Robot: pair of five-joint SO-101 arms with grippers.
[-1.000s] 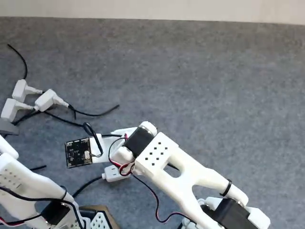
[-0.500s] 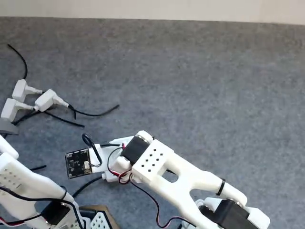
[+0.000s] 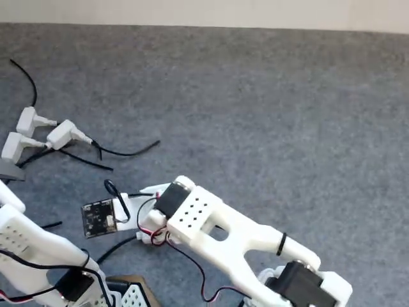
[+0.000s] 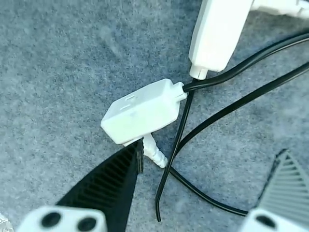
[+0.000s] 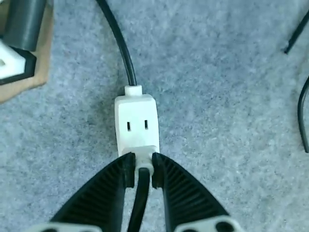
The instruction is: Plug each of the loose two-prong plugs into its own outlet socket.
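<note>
In the high view the white right arm point(image 3: 211, 220) stretches low from 5 o'clock across the grey felt table cover point(image 3: 287, 115). Its wrist ends near 8 o'clock, beside a small black circuit board point(image 3: 98, 219). The right gripper point(image 5: 141, 166) has both black ribbed fingers point(image 5: 126, 170) pinched together on the white neck at 1 end of a white rectangular 2-slot outlet block point(image 5: 136, 121). That block lies flat with its slots up, and a black cord point(image 5: 116, 38) leaves its far end.

The white left arm point(image 3: 25, 240) is folded at 7 o'clock, next to a tan board point(image 3: 137, 288). The left gripper point(image 4: 212, 150) has its fingers spread wide apart. Its black fingertip point(image 4: 137, 152) is right at the ribbed neck of a second white 2-slot outlet block point(image 4: 140, 111); whether they touch I cannot tell. A long white moulded cord end point(image 4: 217, 34) lies just beyond that block, with black cords point(image 4: 231, 104) running past it.

A cluster of 3 white moulded cord ends point(image 3: 29, 119) lies at 10 o'clock in the high view.
</note>
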